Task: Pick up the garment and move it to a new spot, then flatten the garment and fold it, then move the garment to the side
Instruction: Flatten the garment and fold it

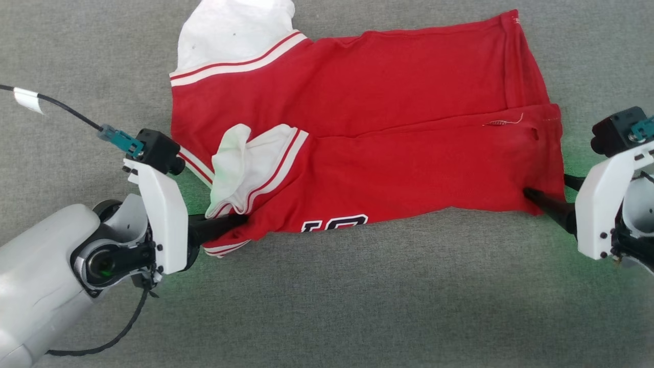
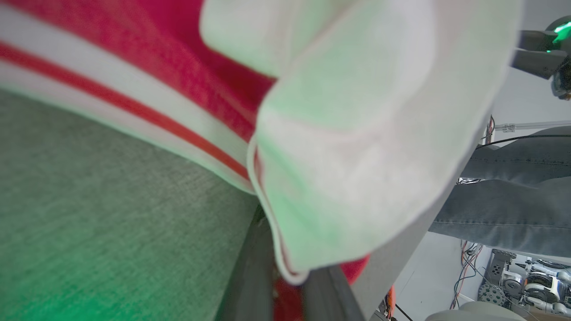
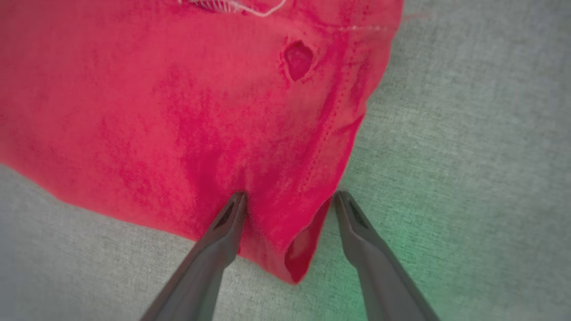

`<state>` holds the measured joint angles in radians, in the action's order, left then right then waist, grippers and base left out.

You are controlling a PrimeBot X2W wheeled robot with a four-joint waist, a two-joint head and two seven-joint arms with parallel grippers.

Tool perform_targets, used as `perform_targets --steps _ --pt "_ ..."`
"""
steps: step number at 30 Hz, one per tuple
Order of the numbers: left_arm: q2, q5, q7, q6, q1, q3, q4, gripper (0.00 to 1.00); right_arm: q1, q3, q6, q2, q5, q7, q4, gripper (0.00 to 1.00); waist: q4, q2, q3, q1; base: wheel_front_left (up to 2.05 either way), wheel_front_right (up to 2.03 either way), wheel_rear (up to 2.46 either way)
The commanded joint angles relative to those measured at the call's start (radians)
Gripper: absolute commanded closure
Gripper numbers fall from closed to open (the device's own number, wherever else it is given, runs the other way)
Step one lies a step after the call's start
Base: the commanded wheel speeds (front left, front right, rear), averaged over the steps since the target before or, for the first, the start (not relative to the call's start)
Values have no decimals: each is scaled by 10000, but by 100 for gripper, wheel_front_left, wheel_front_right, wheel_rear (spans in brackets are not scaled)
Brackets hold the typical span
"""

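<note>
Garment: the red T-shirt (image 1: 409,117) is lying on the grey cloth surface (image 1: 327,306), folded along its length, with the collar end toward the robot's left and the hem toward its right.
Sleeves: one white sleeve (image 1: 235,30) is spreading out at the far left corner; the other white sleeve (image 1: 250,163) is bunching up on top of the red cloth near the left gripper.
Lettering: a strip of black-and-white block letters (image 1: 334,224) is peeking out along the near edge.
Left gripper: the left gripper (image 1: 240,221) is reaching in from the lower left, its dark fingers pointing into the near shoulder corner, under the crumpled sleeve.
Left fingers: in the left wrist view they are sitting close together with red cloth between them, so they appear to be pinching the garment, though that view is blurred and the tips are covered by the sleeve.
Right gripper: the right gripper (image 1: 545,185) is coming in from the right at the near hem corner.
Right fingers: the right wrist view is showing them spread apart, one tip resting on the red cloth and the other just at the hem's edge, with the corner lying loose between them.
Cloth details: a small hole (image 3: 298,60) is showing near the hem, and a loose pale thread (image 1: 503,121) is lying on the fold line.
Lighting: a green glow is falling on the surface beside each gripper.
Background: a person's legs in jeans (image 2: 513,200) are showing past the surface's edge in the left wrist view.
</note>
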<state>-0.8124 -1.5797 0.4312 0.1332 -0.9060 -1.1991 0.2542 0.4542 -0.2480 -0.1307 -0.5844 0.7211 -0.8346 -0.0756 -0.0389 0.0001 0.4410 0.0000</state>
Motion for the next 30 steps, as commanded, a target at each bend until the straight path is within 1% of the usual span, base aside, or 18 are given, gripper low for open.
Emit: perform_targets --steps 1,4,5,6,7,9,13,16,19,25,30 --pt "259 109 25 -50 80 -158 74 100 42 -130 1 43 38 -64 -162 0 48 -1 32 0 0 0 0" --pt "352 143 -100 -50 66 -121 91 100 150 -608 1 176 -70 -32 -778 0 145 -1 55 0 0 0 0" --pt "381 150 -147 -50 73 -92 89 100 182 -786 1 188 -41 1 -906 9 176 -1 47 0 0 0 0" --pt "406 170 -200 -50 83 -78 83 100 193 -937 1 211 34 9 -1009 63 199 -1 36 0 0 0 0" --pt "421 181 -254 -50 110 -64 78 100 208 -1027 1 219 123 90 -1079 100 216 -1 12 0 0 0 0" --pt "386 220 -342 -48 174 -53 40 100 316 -1068 1 179 200 277 -1174 100 228 -1 -42 0 0 0 0" --pt "166 255 -591 -40 329 -21 -166 100 285 -806 9 -130 255 806 -1250 100 275 -1 -232 0 0 0 0" --pt "-120 292 -856 -40 526 24 -514 100 45 -592 15 -314 336 1107 -1044 100 279 -1 -381 0 0 0 0" --pt "-527 325 -1098 -39 817 3 -991 100 -378 -402 12 -467 420 1286 -687 100 292 -1 -535 0 0 0 0" --pt "-1331 503 -1454 -39 1425 -146 -1973 100 -1693 1 10 -841 537 1065 195 100 356 -1 -794 0 0 0 0" --pt "-1836 700 -1603 -39 1947 -351 -2627 100 -2841 482 9 -1028 570 804 1083 100 360 -1 -931 0 0 0 0"
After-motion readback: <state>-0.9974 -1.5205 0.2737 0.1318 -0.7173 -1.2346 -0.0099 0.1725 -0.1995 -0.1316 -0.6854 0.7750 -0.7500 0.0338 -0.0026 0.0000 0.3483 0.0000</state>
